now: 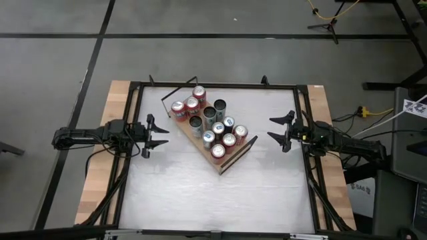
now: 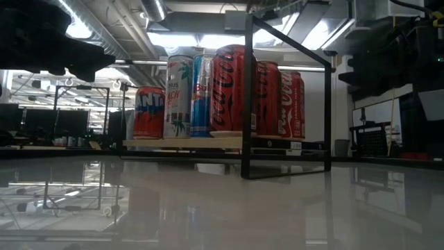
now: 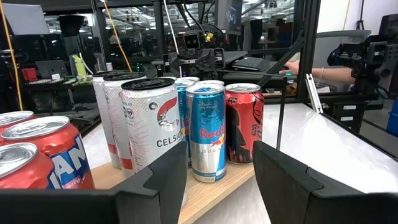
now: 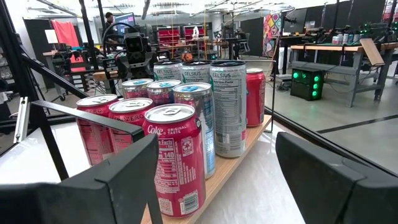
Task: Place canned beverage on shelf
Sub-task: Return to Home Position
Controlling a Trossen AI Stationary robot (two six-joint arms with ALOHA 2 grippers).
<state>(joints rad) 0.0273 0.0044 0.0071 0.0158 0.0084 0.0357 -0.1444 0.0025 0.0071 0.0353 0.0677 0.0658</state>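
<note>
The shelf (image 1: 225,165), a light wooden board with black wire rails at its ends, lies slantwise on the middle of the white tabletop. Several cans (image 1: 210,123) stand upright on it in rows: red, silver and blue ones (image 3: 205,127), with red cola cans (image 4: 177,155) at the end nearest the right arm. My left gripper (image 1: 165,135) hovers level at the table's left side, open, with nothing between its fingers. My right gripper (image 1: 270,129) hovers level at the table's right side, open wider, also with nothing in it. Both point toward the shelf and stand well apart from it.
A black frame (image 1: 213,85) runs around the white tabletop (image 1: 200,193), with wooden strips outside it at left and right. Bare tabletop lies between each gripper and the shelf and along the near side. A person's hand (image 3: 323,71) shows beyond the table in the left wrist view.
</note>
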